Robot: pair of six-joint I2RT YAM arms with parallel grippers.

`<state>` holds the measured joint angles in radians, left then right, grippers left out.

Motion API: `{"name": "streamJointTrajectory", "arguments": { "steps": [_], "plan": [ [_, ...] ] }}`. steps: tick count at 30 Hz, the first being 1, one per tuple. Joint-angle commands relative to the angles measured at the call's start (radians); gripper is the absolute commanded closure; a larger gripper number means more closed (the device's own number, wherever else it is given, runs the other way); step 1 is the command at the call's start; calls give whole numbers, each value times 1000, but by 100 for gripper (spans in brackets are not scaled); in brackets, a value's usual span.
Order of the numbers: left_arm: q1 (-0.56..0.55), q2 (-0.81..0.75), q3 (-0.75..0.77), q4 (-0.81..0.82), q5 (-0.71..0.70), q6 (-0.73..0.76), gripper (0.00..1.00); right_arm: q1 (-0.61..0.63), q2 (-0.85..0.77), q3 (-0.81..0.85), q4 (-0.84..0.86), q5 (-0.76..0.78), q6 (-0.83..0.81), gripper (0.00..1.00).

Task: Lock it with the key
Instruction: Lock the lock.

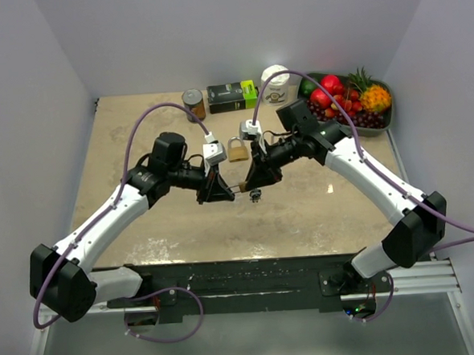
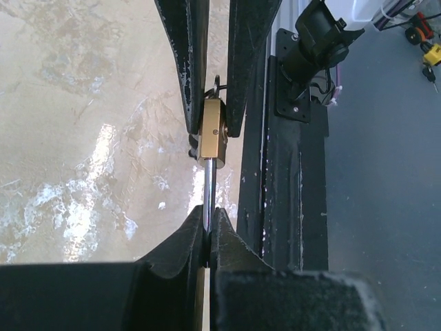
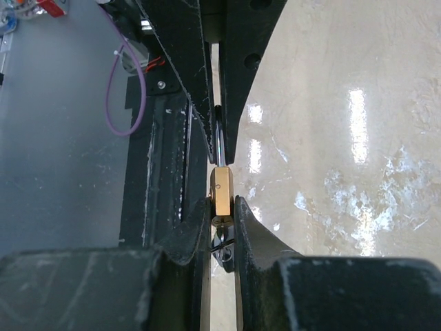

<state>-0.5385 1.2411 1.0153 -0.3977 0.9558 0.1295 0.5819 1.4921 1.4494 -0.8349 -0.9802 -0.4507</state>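
Above the table [image 1: 143,223] — left claw [image 2: 209,222] pinches padlock [image 2: 212,131] shackle [image 2: 208,186], right claw [image 3: 222,207] clamps body.

Two white-and-black arms reach forward and bend inward at the elbows so their wrists face each other, the left gripper [image 1: 226,189] and right gripper [image 1: 251,183] meeting tip to tip, each with jaws pinched closed on one small padlock [image 2: 212,134] held between them.

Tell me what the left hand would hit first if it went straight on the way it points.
The right hand, most likely. The left hand grips the padlock by its shackle, and the right hand faces it tip to tip, clamped on the brass body; only the padlock lies between.
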Motion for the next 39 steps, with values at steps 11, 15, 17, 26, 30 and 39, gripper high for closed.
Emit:
{"name": "streamJointTrajectory", "arguments": {
  "steps": [11, 15, 17, 26, 30, 39],
  "plan": [
    [-83, 32, 19, 602, 52, -272, 100, 139, -9, -106, 327, -120, 126, 100],
    [-83, 21, 14, 567, 55, -252, 100, 141, -12, -103, 306, -129, 106, 100],
    [-78, 3, 5, 531, 55, -214, 100, 134, -15, -95, 281, -123, 84, 100],
    [90, -48, -34, 185, 118, 99, 100, -2, 14, 22, -73, -112, -193, 100],
    [107, -46, -21, 89, 121, 186, 100, -7, 11, 20, -113, -106, -232, 100],
    [107, -17, -17, 146, 78, 98, 100, -4, -4, 9, 69, -68, -43, 45]
  ]
}}
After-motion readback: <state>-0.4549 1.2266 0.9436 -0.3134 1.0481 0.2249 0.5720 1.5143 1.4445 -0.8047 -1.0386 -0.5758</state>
